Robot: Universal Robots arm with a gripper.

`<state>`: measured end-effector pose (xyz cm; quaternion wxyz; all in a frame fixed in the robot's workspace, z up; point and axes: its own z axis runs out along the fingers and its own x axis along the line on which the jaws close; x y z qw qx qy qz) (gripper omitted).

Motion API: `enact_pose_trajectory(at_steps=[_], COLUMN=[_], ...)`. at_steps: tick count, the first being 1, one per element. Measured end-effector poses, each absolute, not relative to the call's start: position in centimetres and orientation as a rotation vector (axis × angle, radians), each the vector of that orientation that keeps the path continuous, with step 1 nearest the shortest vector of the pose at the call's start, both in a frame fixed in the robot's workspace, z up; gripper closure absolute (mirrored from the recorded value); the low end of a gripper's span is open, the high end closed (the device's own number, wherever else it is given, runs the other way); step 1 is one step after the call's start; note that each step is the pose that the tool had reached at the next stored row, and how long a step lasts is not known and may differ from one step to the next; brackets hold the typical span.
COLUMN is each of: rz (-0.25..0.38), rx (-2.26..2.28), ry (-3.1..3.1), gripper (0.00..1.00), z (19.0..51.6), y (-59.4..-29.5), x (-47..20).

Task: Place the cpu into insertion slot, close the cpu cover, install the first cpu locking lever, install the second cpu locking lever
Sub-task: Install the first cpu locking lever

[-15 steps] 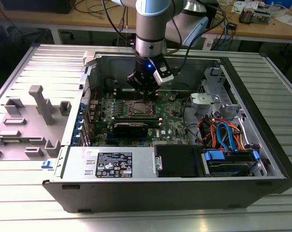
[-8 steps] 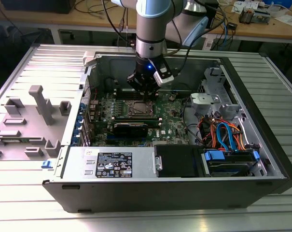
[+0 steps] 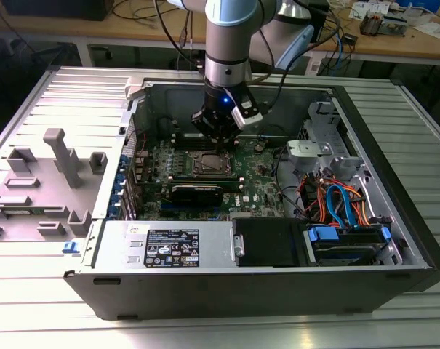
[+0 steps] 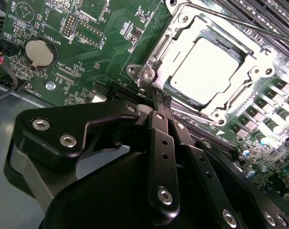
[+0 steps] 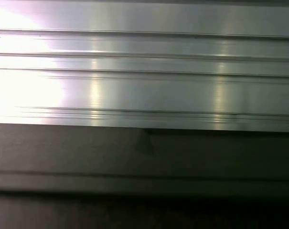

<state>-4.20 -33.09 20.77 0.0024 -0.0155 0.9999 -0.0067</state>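
In the exterior view the gripper (image 3: 218, 138) hangs low inside the open computer case (image 3: 394, 182), just above the insertion slot (image 3: 207, 164) on the green motherboard (image 3: 260, 178). In the second wrist view the cpu (image 4: 206, 70) lies flat in the insertion slot (image 4: 175, 88) with its bright metal top showing through the window of the cpu cover (image 4: 251, 62), which lies down over it, and the two thin black fingers (image 4: 159, 117) are pressed together with their tips at the near corner of the socket, holding nothing. In the first wrist view there is a ribbed silver metal surface (image 5: 144, 71) above a dark band.
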Motion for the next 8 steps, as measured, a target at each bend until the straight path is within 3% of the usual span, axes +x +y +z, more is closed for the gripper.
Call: enact_pose_trajectory(at_steps=[8], rz=[-0.023], rx=[-0.049], ry=[3.136], gripper=[0.89], z=[20.58], y=[-33.10], x=[-4.19])
